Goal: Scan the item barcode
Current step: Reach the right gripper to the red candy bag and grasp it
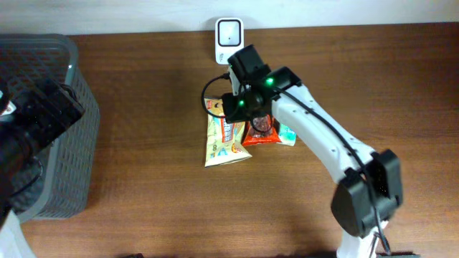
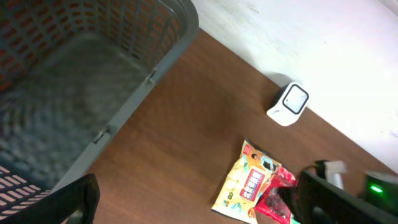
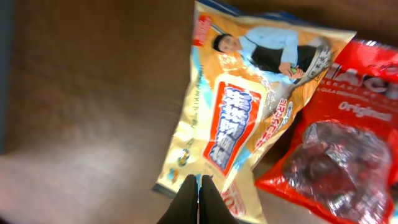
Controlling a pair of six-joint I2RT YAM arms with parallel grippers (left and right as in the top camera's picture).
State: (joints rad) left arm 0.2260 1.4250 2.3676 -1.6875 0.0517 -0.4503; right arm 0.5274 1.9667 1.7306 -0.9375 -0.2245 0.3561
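A yellow snack bag [image 1: 224, 143] [image 2: 249, 180] [image 3: 236, 118] lies flat on the wooden table, with a red snack bag [image 1: 262, 132] [image 2: 273, 196] [image 3: 342, 155] overlapping its right side. My right gripper [image 3: 199, 180] is shut, its fingertips together above the yellow bag. From overhead the right wrist [image 1: 251, 93] covers the bags' top ends and hides the fingers. A white barcode scanner [image 1: 229, 37] [image 2: 289, 102] stands at the table's back edge. Far to the left, my left gripper [image 2: 205, 211] hangs wide open and holds nothing.
A grey mesh basket [image 1: 72, 143] [image 2: 124, 62] stands at the table's left end, under the left arm. A teal packet [image 1: 287, 134] peeks out from beneath the red bag. A black cable loops beside the scanner.
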